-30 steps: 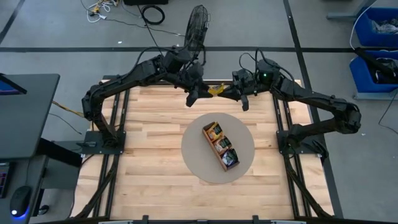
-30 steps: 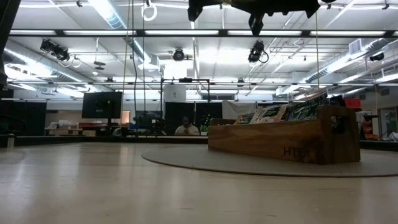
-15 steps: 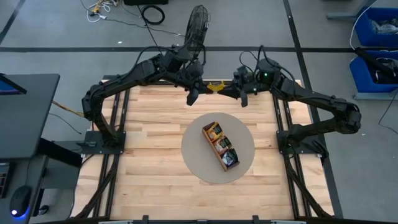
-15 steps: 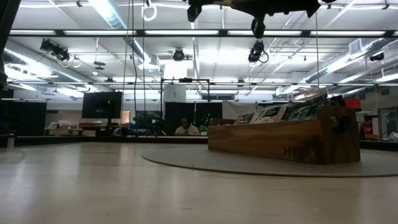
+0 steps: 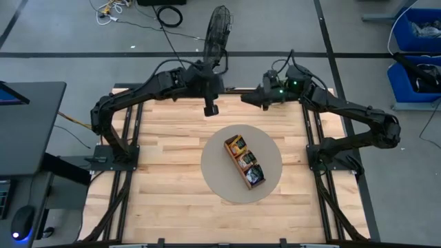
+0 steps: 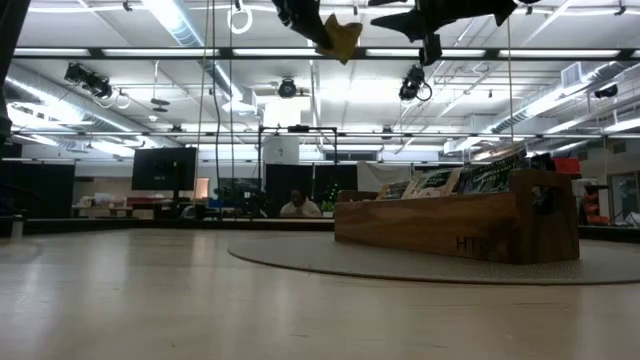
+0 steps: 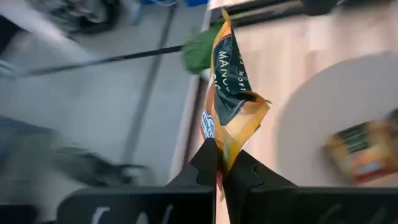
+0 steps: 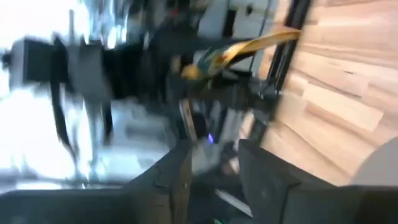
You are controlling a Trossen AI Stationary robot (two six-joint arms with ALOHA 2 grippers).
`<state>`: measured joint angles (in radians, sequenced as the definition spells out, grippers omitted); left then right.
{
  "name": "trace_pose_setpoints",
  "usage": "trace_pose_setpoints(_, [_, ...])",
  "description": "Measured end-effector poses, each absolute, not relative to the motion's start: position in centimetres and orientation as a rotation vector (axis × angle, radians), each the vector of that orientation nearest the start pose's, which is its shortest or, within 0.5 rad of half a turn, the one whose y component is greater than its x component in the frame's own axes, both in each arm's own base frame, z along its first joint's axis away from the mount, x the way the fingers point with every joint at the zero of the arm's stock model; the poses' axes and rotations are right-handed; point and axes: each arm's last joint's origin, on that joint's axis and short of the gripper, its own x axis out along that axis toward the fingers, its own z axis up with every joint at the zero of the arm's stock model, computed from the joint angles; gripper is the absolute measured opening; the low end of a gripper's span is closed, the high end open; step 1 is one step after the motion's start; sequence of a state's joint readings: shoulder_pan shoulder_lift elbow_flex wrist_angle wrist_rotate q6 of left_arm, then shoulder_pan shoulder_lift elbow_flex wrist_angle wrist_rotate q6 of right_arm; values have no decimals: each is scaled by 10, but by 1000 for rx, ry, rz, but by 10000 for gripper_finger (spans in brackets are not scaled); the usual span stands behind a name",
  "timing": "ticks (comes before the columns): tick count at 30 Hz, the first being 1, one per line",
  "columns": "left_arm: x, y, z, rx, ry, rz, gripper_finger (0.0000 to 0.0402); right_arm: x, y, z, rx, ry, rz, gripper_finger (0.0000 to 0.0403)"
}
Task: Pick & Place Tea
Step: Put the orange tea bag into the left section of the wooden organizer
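Since the earlier frames the orange-yellow sachet (image 7: 231,106) has passed from the right gripper (image 8: 214,163) to the left gripper (image 7: 221,163): a second ago both met over the far edge of the desk (image 5: 165,179) with the sachet between them, and now the two arms have drawn apart, the right one letting go and the left one closing.

The desk is a pale wooden slab, and on it lies the round grey-beige mat (image 5: 220,179), towards the right of centre. On the mat sits the long wooden tray (image 5: 242,172), set at a slant, with more sachets (image 5: 238,145) standing in its compartments; the low view shows them poking above its rim.

The left arm reaches from the left side over the far edge of the desk, well above the surface. Its gripper is pressed together on the lower edge of the orange-yellow sachet, which sticks up crumpled from between the fingers, dark print showing on one face. In the low view the sachet hangs high in the air, well apart from the tray.

The right gripper hovers near the same far edge, to the right, fingers spread with nothing between them.
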<state>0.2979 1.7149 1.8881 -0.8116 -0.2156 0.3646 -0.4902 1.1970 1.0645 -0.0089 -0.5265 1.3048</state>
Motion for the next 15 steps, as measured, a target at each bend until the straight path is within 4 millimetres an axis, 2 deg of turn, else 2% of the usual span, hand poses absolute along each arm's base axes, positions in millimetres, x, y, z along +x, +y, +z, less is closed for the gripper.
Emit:
trace_pose_setpoints(5, [350, 110, 412, 514, 757, 434, 7, 247, -111, 365, 1635, -51, -204, 160])
trace_pose_setpoints(15, [354, 104, 416, 635, 762, 458, 7, 257, -112, 369, 1809, -184, -169, 162])
